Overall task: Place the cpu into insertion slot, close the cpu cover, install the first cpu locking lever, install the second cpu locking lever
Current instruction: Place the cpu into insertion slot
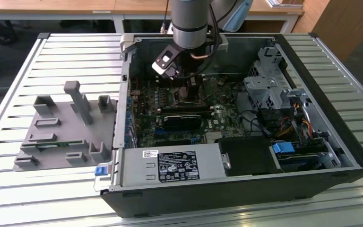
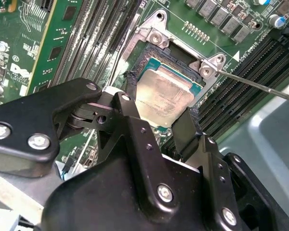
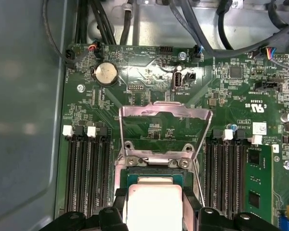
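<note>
The cpu, a square chip with a dull silver top, sits low in the insertion slot on the green motherboard, seemingly level. My gripper is shut on it, with one black finger on each of two opposite edges. The first wrist view shows the cpu between the fingers at the slot's rim. The cpu cover, a thin silver frame, stands swung open behind the slot. A thin locking lever sticks out beside the socket. In the exterior view my gripper reaches down into the computer case.
The open black computer case lies on a slatted metal table. Long black memory slots flank the socket on both sides. Cables and a drive cage fill the case on the exterior view's right. A grey fixture lies on the exterior view's left.
</note>
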You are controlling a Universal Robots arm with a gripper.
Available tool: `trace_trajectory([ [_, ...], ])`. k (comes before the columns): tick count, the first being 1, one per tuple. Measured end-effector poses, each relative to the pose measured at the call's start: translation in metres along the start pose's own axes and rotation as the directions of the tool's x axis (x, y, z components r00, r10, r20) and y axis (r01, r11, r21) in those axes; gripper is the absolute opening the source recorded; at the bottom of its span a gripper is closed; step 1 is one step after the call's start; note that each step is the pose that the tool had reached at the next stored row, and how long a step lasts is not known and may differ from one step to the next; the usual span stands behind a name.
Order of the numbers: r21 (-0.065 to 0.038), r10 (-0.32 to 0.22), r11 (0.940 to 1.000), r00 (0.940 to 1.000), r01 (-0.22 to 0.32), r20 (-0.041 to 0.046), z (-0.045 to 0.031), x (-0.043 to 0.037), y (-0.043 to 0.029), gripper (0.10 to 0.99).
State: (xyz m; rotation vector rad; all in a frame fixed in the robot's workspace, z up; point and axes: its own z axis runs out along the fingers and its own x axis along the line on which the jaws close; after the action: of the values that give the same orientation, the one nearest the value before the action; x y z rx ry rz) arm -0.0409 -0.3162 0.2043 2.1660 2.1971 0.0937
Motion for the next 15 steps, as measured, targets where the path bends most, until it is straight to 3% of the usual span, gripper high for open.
trace_trajectory([
  [15,0.0,0.014,0.9999,0.9999,-0.014,0.0011,0.0101,0.0,-0.0016,0.541],
])
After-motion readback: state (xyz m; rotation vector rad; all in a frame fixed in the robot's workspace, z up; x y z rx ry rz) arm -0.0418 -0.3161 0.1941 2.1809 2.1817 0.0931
